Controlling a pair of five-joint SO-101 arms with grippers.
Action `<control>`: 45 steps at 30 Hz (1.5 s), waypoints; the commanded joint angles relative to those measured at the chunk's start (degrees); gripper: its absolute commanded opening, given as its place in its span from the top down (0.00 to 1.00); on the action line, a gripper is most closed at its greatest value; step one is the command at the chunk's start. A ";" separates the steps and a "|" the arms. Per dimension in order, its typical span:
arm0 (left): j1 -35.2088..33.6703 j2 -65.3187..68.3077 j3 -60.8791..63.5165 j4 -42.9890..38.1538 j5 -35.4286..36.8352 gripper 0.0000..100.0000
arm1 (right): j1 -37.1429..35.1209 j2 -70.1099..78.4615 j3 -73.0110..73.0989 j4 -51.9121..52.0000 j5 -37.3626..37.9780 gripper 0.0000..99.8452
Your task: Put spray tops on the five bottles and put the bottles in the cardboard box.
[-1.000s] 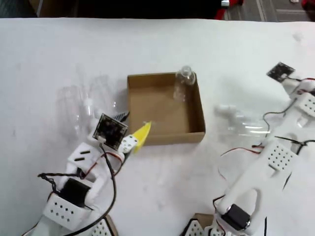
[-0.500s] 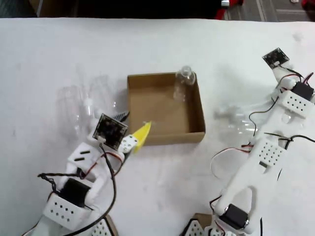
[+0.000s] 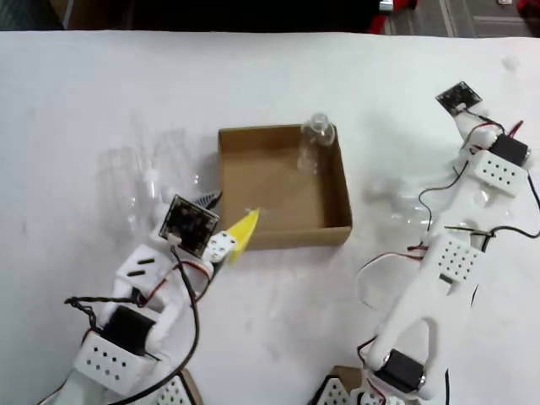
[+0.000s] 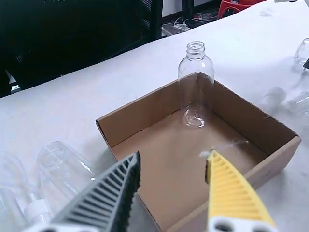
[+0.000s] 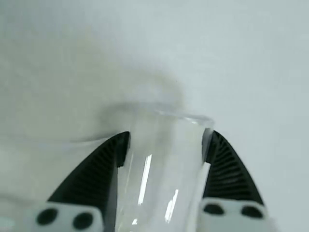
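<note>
Counter: the white counter [image 3: 270, 76] spans the high view, with dark floor along the top edge.
Cardboard box: the open, shallow cardboard box [image 3: 287, 238] sits at centre frame.
Left hand: the left hand [image 4: 172, 157] hangs over the box's lower-left corner, its yellow and grey fingers spread wide and holding nothing.
Right hand: the right hand [image 5: 165, 140], at the right of the high view, has its black fingers pressed on both sides of the held bottle [image 5: 164, 164].
Loose bottles: the loose bottles [image 3: 143, 181] lie left and right of the box, clear and hard to count.
Upright bottle: the upright bottle [image 3: 314, 143] stands in the box's upper-right corner, neck open, with no spray top.
Look: all are clear, thin-walled plastic with round shoulders and narrow threaded necks.
Handling: they are probably very light, smooth and easily dented, and likely to roll when lying down. Grip mid-body with mild pressure and leave the neck free for the top.
</note>
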State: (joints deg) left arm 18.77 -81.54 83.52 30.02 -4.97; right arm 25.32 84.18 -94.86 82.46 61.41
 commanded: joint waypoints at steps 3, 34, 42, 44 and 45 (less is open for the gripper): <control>-0.48 -1.01 -0.88 -1.41 -0.44 0.79 | -5.58 0.22 -0.79 6.20 -0.70 0.88; -0.48 -1.01 -0.97 -2.11 -0.53 0.79 | -6.20 -28.18 11.43 16.84 -4.40 0.76; -0.48 -0.84 -0.62 -3.08 -0.53 0.79 | -10.07 -56.40 48.88 16.40 -3.78 0.82; -0.48 -0.84 -0.62 -3.08 -0.53 0.79 | -10.86 -63.34 57.05 16.40 0.79 0.83; -0.48 -0.84 -0.62 -2.99 -0.53 0.79 | -11.12 -66.42 61.10 16.40 3.87 0.83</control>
State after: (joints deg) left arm 18.77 -81.54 83.52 28.44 -4.97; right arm 15.47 30.73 -44.22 97.85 59.12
